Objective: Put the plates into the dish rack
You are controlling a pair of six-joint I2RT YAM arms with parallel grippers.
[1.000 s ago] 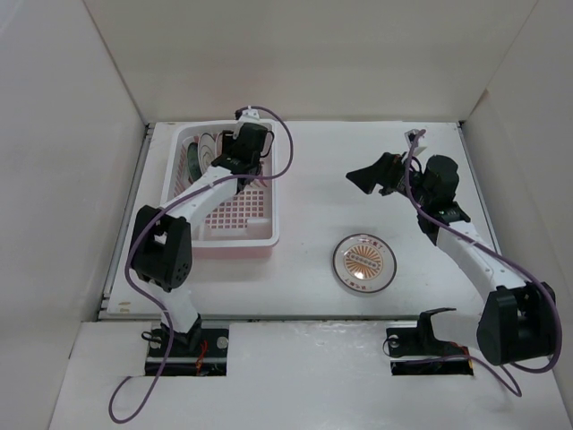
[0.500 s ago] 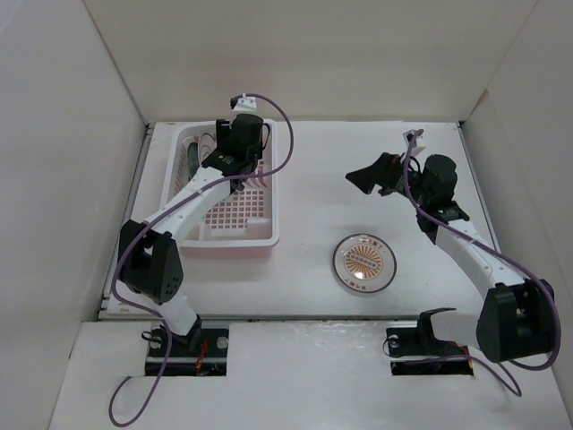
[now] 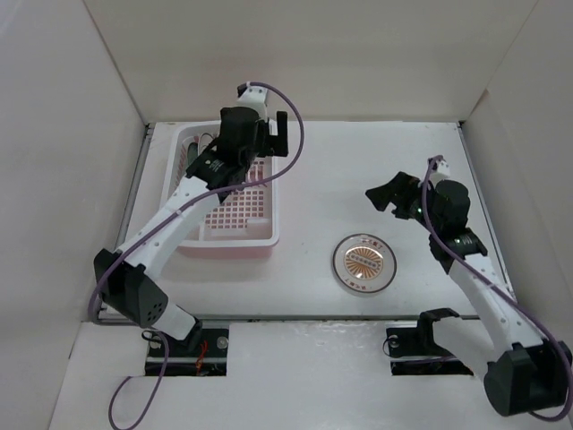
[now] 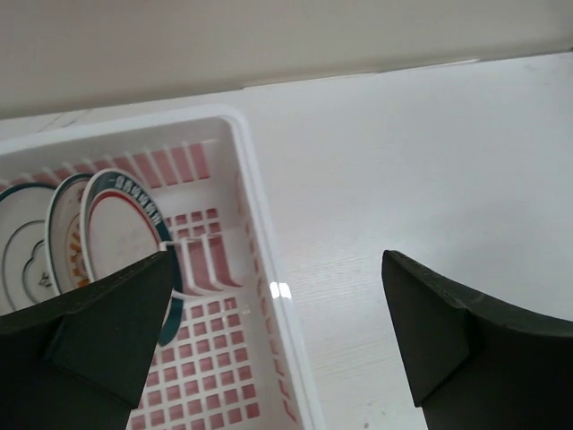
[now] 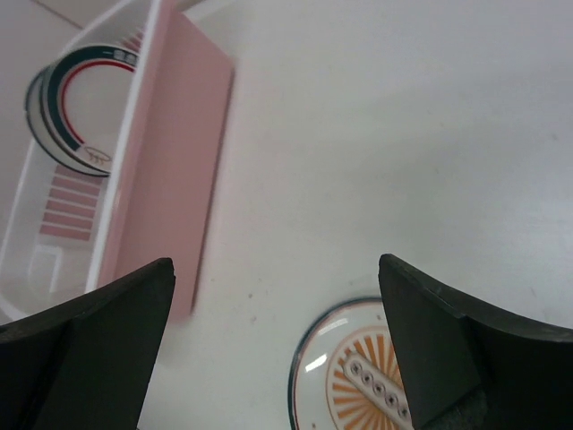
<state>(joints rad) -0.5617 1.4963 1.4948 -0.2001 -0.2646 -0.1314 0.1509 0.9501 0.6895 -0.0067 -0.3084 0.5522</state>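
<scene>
L pincer (image 4: 276, 264) apart, empty, by rack (image 3: 235, 240) rim; R pincer (image 5: 277, 269) apart above orange plate (image 5: 349, 376).

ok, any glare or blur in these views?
Left wrist: small glint by the dish rack rim, fingers dark and soft. Right wrist: glare spot on the orange plate, rack's near corner smeared. Top external: even light, sharp.
</scene>
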